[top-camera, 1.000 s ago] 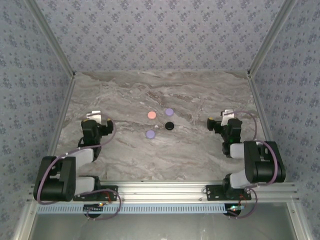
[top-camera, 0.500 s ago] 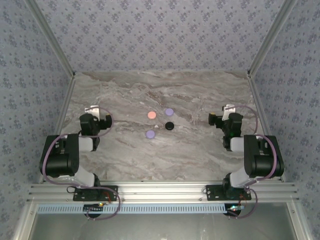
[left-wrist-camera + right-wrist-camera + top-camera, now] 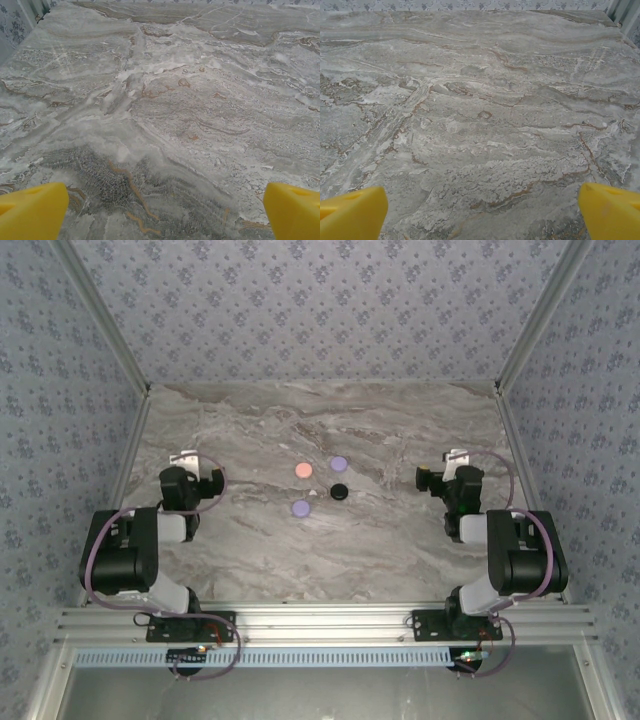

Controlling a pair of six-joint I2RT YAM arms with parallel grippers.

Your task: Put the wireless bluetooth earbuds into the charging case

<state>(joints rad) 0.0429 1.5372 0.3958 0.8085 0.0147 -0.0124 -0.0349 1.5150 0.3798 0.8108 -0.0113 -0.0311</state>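
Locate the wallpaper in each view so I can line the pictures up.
Top external: wallpaper runs across the top and down both sides, around the table.
Left wrist: wallpaper sits in the top-left corner.
Right wrist: wallpaper is a thin strip along the top edge.
Shared landmark: the marble table, whose far edge meets the wallpaper in all three.
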